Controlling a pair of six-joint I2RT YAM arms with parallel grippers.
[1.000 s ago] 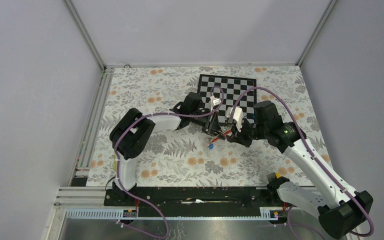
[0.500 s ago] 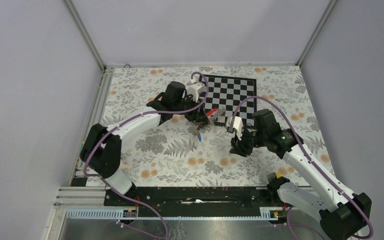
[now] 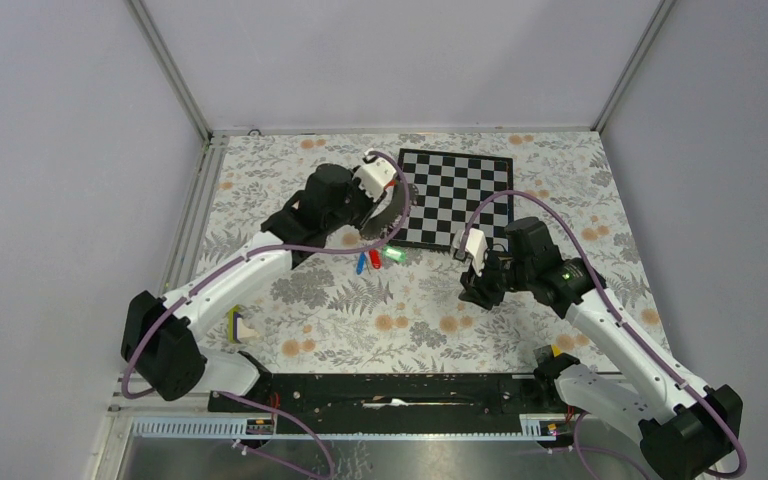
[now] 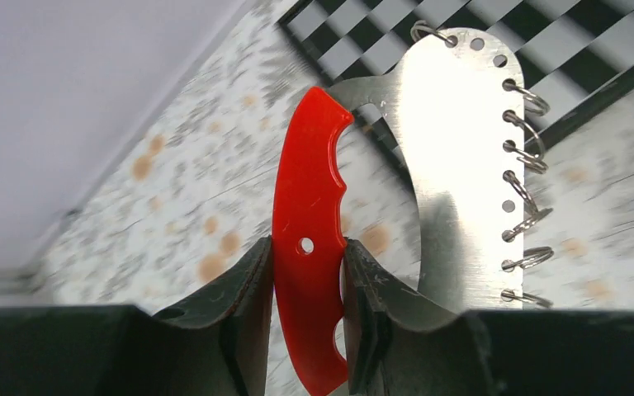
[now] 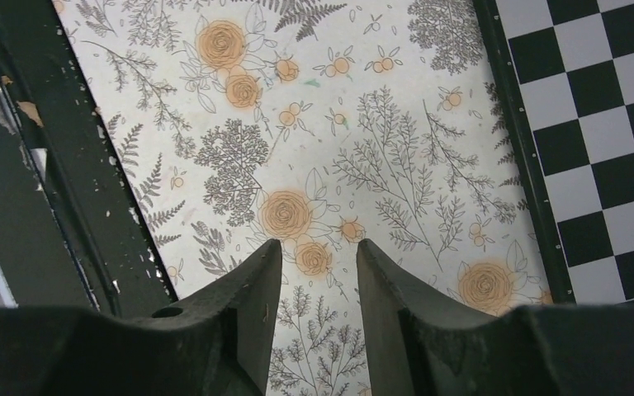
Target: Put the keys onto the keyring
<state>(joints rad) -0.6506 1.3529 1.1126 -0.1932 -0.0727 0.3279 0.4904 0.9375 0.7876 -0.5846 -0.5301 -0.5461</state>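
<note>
Left hand [image 4: 307, 247] clenches the red handle [image 4: 305, 181] of the ringed metal plate [image 4: 454, 165]; the keys [image 3: 378, 258], side by side, sit just beside it, whether hung or on the surface [image 3: 340, 310] unclear; right hand [image 5: 318, 252], released and empty, hovers well apart rightward; left is nearer.

Both arms same build. Left arm [image 3: 250, 268] & right arm [image 3: 620, 330]: white shells on the long links, black housings at the joints. A purple cable [image 3: 520, 195] runs outside along each, w/ loose loops near the wrist. White cam block [image 3: 475, 246] on each wrist. Right arm has a small green light [image 3: 564, 268] lit on a black housing. Left end effector [image 4: 307, 256] & right end effector [image 5: 318, 256]: matt black, two fingers [image 5: 256, 289] w/ flat inner faces, blocky body behind. Small round hole [image 5: 167, 312] at one finger's root, seen in both wrist views.
</note>
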